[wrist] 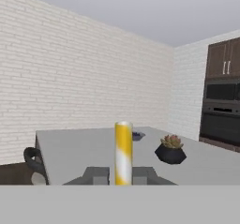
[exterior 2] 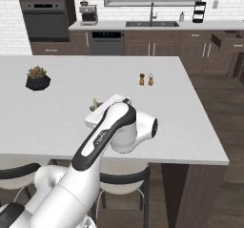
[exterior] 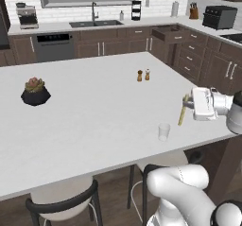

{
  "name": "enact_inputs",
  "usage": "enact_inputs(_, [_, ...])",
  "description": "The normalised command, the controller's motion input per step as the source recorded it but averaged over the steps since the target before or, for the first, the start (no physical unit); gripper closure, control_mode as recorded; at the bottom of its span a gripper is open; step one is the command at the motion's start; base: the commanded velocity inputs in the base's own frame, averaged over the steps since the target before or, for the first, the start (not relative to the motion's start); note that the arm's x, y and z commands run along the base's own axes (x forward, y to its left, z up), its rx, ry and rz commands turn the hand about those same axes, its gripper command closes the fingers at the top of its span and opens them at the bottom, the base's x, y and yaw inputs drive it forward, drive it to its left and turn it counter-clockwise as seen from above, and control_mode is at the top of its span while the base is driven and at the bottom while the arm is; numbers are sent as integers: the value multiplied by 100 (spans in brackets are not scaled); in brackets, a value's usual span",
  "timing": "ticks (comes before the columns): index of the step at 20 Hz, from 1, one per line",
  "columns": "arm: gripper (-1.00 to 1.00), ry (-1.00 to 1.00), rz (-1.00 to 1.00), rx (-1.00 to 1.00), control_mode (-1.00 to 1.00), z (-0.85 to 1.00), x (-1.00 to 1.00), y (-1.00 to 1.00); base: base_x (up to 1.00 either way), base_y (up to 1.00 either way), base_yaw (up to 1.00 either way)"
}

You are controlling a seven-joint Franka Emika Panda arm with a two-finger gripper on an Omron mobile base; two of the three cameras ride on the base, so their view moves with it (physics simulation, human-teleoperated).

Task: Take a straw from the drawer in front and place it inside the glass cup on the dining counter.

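Right up against the hand camera, the straw (wrist: 123,153) rises between the two dark fingertips, so the gripper (exterior: 188,103) is pinching it near one end, and from the left side the rest of the stick hangs down and slightly aslant below the fingers. It is carried over the top of the dining counter (exterior: 94,116), not yet over the glass cup (exterior: 164,131), which stands just beside and a little nearer the stools, apart from the straw's lower tip. To my eye the step in hand is the carry and lowering into the cup, and doing it well means bringing the lower tip squarely above the mouth, raising it enough to clear the rim, then descending straight so the light tumbler is not knocked over. Farther off sit the two shakers (exterior: 143,74), a potted plant (exterior: 35,91), and the open drawer (exterior: 171,33) by the back wall.
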Motion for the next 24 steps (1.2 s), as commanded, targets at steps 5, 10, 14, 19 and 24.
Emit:
enact_inputs(5, [100, -3, 0, -1, -100, -26, 1, 0, 0, 0, 0])
enact_inputs(10, [100, 0, 0, -1, -100, -24, 19, 8, 0, 0, 0])
enact_inputs(14, [100, 0, 0, 0, -100, -12, 32, 10, 0, 0, 0])
enact_inputs(19, [100, -3, 0, 0, -100, -9, 33, 0, 0, 0, 0])
enact_inputs(24, [100, -2, 0, -1, -100, -18, 16, -5, 0, 0, 0])
